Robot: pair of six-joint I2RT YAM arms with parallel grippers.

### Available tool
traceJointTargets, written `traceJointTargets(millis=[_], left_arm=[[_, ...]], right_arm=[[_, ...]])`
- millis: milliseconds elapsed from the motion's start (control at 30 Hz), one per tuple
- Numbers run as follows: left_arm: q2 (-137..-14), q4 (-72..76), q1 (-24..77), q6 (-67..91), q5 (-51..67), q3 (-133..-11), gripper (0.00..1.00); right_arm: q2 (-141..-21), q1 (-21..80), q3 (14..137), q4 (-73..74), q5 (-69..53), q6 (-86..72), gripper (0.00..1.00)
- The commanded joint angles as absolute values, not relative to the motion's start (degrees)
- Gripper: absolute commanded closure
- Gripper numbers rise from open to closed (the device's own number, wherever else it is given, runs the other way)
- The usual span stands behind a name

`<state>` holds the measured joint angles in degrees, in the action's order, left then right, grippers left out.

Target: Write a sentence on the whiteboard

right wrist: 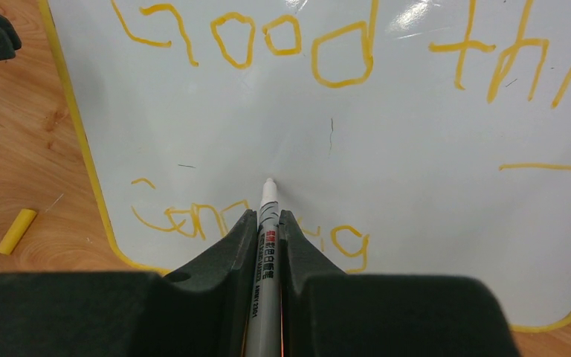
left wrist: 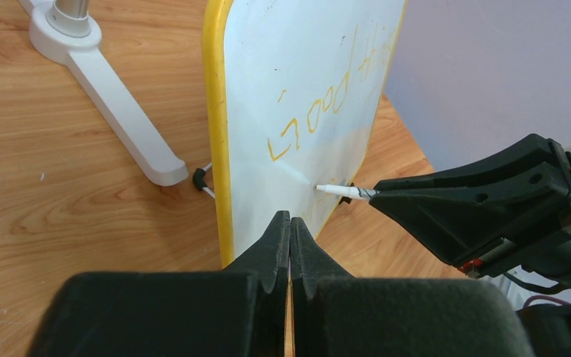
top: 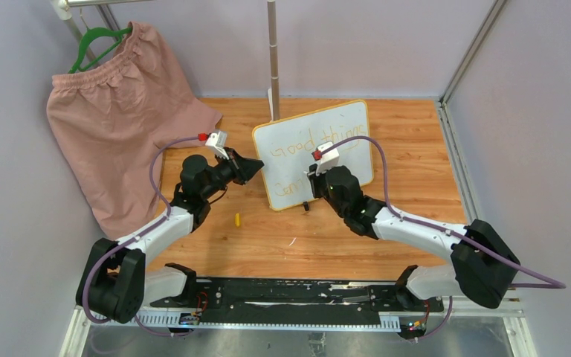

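Observation:
The whiteboard [top: 357, 126] with a yellow frame stands tilted on the wooden table, also in the left wrist view [left wrist: 297, 82] and the right wrist view [right wrist: 416, 193]. The yellow sentence [right wrist: 297, 44] reads "Good thin..." on top, with a second line [right wrist: 193, 219] partly hidden by my fingers. My right gripper [right wrist: 268, 219] is shut on a white marker [right wrist: 265, 282], its tip at or very near the board between the two lines. The marker tip shows in the left wrist view [left wrist: 334, 190]. My left gripper [left wrist: 290, 219] is shut and empty at the board's left edge [top: 251, 168].
A yellow marker cap [top: 237, 219] lies on the table left of the board, also in the right wrist view [right wrist: 15, 232]. Pink shorts [top: 119, 111] hang on a green hanger at the back left. A white stand pole [top: 273, 59] and its foot [left wrist: 111, 89] are behind the board.

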<state>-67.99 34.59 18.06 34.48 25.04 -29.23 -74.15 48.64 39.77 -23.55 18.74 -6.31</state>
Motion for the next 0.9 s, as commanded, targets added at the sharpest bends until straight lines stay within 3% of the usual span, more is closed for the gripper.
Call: traceJointTargets(millis=[0,867], left_arm=[[-67.3,35.5,17.5,33.9,25.0,-29.1,1.00],[-67.1,35.6,17.5,34.0,25.1,-29.2,1.00]], right_arm=[[-74.6,49.3,41.3,-23.8,20.9,-6.7,1.00],[-73.1,48.9,40.2,-22.0,21.4,-8.5,1.00]])
